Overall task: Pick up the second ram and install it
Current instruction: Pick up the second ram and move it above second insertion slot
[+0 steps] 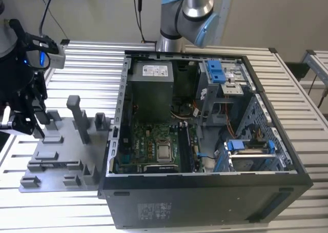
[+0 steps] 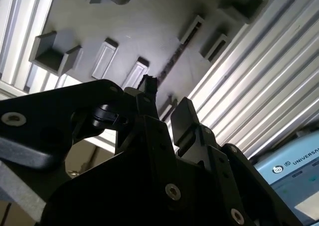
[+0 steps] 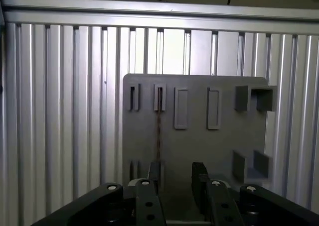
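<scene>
At the exterior view's left, gripper (image 1: 40,124): hangs over the grey holder plate (image 1: 56,163).
Jaws: apart with a moderate gap in both wrist views, holding nothing.
Second ram (image 3: 159,129): thin dark stick standing on edge in the plate's slots, in line with one finger (image 3: 155,173), not gripped.
Slatted table (image 1: 51,212): metal, under the plate.
Computer case (image 1: 205,207): open, exterior view's right, well apart from the gripper.

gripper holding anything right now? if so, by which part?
Nothing is held. The gripper is open above the grey holder plate; the second ram stands on edge in the plate's slots, ungripped.
</scene>
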Controlling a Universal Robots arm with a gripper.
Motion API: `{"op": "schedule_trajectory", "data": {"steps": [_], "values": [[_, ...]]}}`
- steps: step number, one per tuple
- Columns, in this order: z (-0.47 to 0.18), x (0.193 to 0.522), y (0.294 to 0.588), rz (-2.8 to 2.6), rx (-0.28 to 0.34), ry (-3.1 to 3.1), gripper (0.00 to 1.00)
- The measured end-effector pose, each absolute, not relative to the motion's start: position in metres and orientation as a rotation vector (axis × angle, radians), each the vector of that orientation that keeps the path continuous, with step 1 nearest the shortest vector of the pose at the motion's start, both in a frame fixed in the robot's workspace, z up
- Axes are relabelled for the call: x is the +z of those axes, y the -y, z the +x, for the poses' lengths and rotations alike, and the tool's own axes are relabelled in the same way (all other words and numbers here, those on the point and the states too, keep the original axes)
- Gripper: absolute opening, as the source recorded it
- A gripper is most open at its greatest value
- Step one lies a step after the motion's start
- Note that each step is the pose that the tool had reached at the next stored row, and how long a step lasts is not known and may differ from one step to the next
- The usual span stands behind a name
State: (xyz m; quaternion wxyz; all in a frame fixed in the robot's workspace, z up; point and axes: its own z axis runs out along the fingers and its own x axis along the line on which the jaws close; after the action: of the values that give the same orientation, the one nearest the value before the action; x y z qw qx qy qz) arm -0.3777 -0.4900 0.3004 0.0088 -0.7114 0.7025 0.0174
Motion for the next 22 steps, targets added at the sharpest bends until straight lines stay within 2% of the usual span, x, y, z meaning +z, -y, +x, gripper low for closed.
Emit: {"op": "schedule_trajectory", "data": {"steps": [22], "values": [[-0.382, 0.266, 0.493, -2.223, 0.056, -2.195, 0.40]]}}
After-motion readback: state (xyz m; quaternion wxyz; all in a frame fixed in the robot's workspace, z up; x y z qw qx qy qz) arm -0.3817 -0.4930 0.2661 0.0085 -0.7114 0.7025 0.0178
